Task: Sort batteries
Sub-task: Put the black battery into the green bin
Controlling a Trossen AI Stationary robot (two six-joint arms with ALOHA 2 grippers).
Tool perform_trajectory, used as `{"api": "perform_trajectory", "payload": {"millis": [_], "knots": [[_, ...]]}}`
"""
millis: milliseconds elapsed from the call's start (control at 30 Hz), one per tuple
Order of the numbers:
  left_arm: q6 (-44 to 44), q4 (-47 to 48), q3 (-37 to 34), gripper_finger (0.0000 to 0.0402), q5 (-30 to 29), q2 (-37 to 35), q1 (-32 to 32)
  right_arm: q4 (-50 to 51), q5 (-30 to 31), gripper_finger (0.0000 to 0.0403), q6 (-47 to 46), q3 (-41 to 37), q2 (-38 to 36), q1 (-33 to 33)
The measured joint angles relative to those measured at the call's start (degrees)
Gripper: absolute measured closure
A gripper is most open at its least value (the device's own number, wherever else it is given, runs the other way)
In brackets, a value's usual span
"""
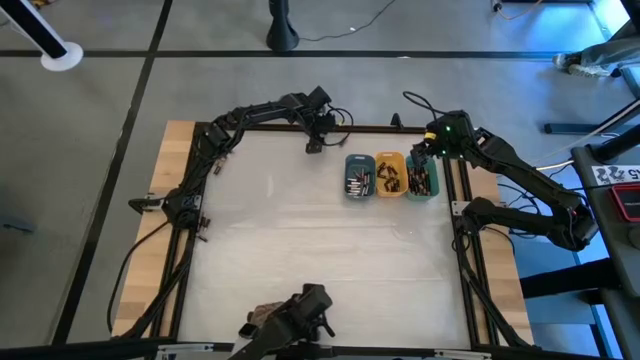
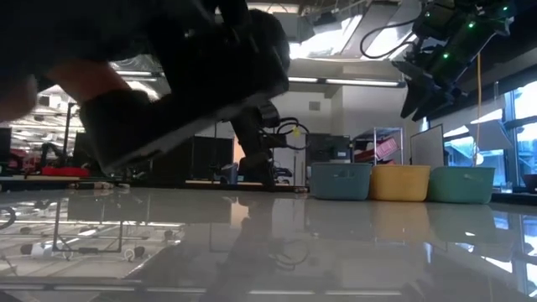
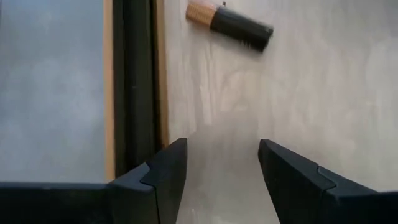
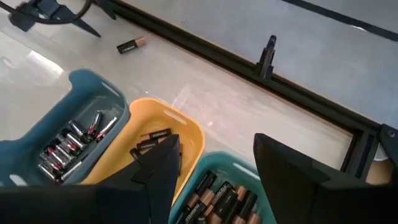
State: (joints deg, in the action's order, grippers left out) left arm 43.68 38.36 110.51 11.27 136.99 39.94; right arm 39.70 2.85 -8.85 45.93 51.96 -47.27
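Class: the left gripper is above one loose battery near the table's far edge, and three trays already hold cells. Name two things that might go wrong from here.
1. The loose battery lies close to the table's dark edge rail; a nudge from the open left gripper might roll it against the rail.
2. The open right gripper hangs right above the yellow tray and green tray; lowering carelessly could knock a rim.

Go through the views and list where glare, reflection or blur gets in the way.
High view: pale sheen across the table. Low view: the glossy top mirrors the three trays, bright ceiling lights behind, a big dark blurred arm up close. Left wrist view: soft focus on the lone battery. Right wrist view: a glare patch near the blue tray.
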Motion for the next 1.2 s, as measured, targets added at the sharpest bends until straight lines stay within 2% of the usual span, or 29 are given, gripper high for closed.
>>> {"api": "perform_trajectory", "payload": {"millis": [300, 433, 533, 700, 900, 1200], "knots": [[-23.6, 5.4, 6.3, 0.021, -0.1, -0.5, -0.3, 0.7, 0.0, 0.0196, 0.2, 0.0, 0.0, 0.0], [-37.8, 2.7, 8.6, 0.021, 0.3, -0.5, -0.9, 0.7, 0.0, 0.0196, 0.5, 0.0, 0.0, 0.0], [-46.6, 0.2, 8.8, 0.021, -1.7, -0.5, -2.4, 0.7, 0.0, 0.0196, 0.6, 0.0, 0.0, 0.0], [-49.3, -1.0, 8.8, 0.021, -9.3, 0.4, -5.5, 0.7, 0.0, 0.0196, 0.6, 0.0, 0.0, 0.0], [-51.1, -4.1, 8.9, 0.021, -12.9, 1.0, -7.1, 0.7, 0.0, 0.0196, 0.6, 0.0, 0.0, 0.0], [-59.6, -5.3, 8.9, 0.021, -10.2, 2.8, -6.3, 0.7, -0.5, 0.0196, 0.3, 0.0, 0.0, 0.0]]}}
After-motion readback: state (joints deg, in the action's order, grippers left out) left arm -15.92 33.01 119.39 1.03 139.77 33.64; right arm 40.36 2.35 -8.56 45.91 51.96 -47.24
